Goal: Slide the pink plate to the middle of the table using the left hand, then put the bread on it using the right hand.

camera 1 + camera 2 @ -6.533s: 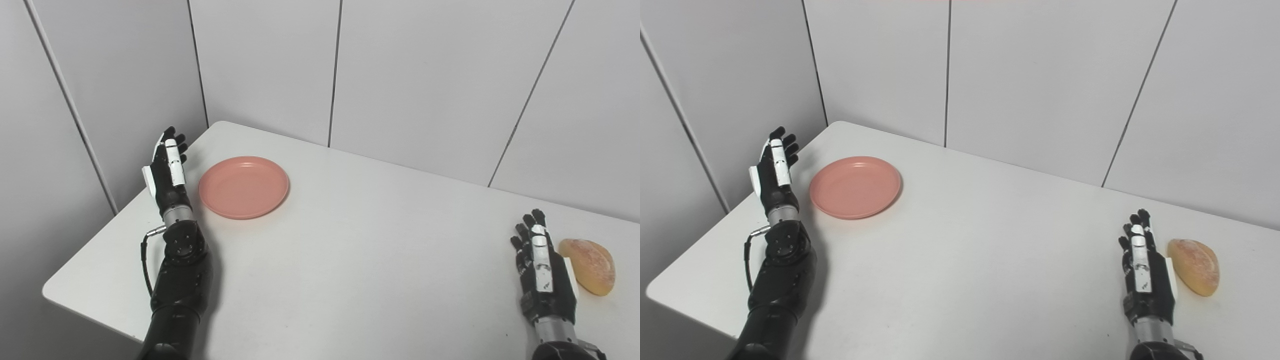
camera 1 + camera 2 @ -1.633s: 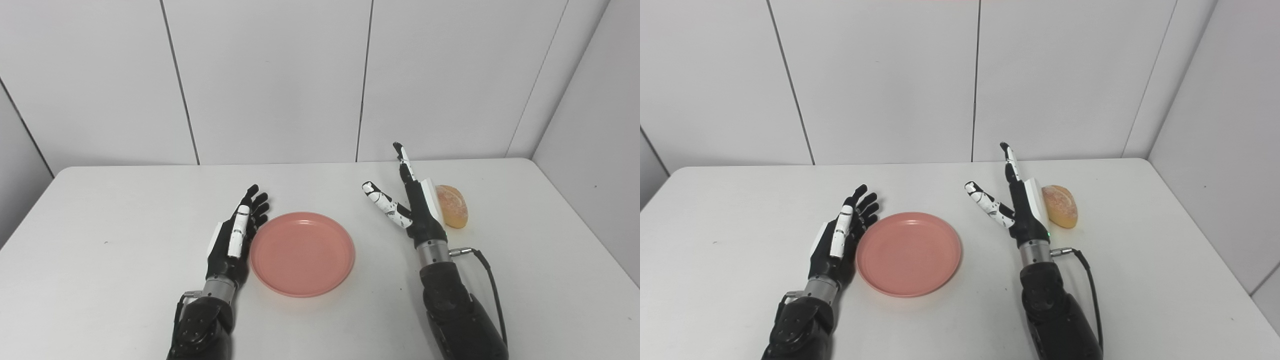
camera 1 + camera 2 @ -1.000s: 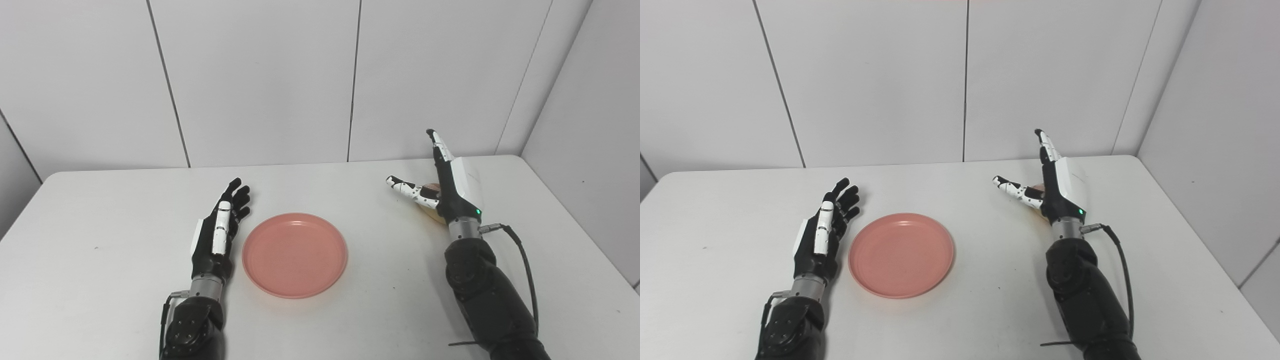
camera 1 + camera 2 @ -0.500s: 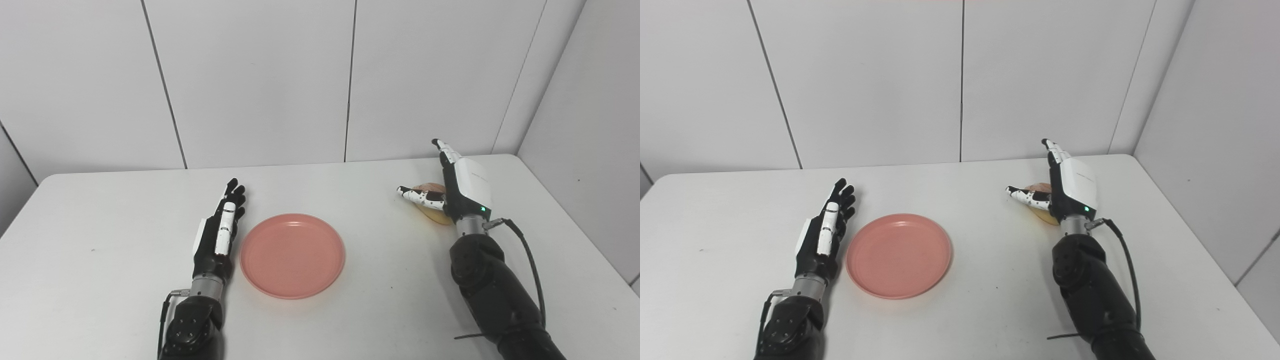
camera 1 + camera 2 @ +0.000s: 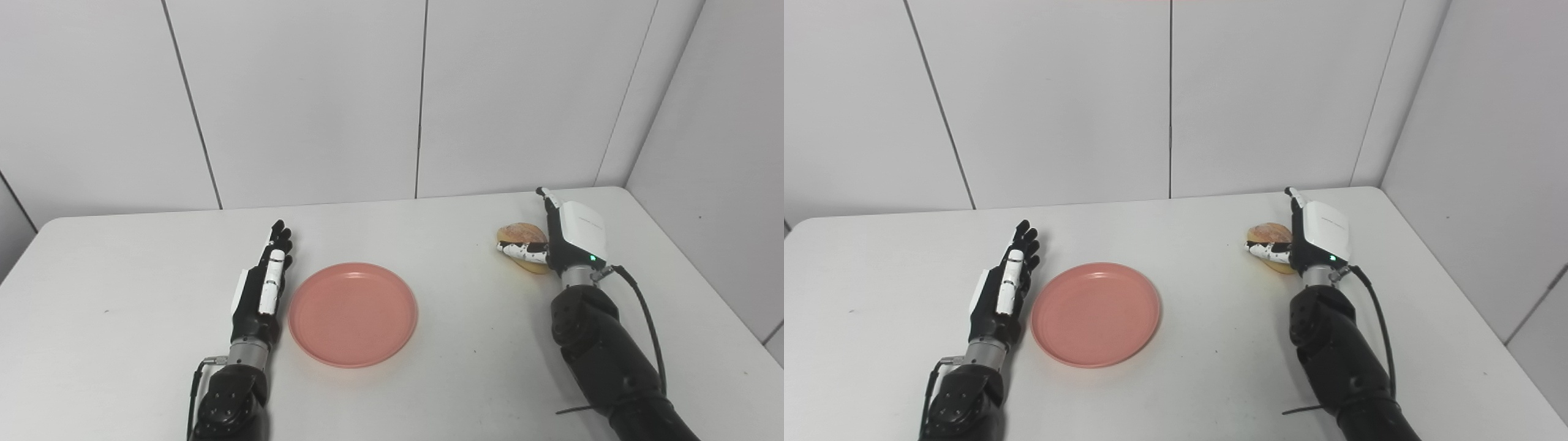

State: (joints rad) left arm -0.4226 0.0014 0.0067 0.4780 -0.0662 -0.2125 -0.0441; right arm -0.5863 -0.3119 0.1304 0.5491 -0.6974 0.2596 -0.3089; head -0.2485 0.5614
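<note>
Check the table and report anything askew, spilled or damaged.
Nothing stands out. The pink plate lies flat and empty beside the open left robot hand; the right robot hand is around the intact bread.

Two head cameras side by side, looking down at table (image 5: 429,392); views overlap almost fully.

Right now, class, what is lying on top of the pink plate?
Nothing: the pink plate is bare, wholly uncovered. The bread sits on the table under the right hand; the left hand rests beside the plate.

White table (image 5: 465,392): pink plate (image 5: 353,313), bread (image 5: 520,236)
</note>
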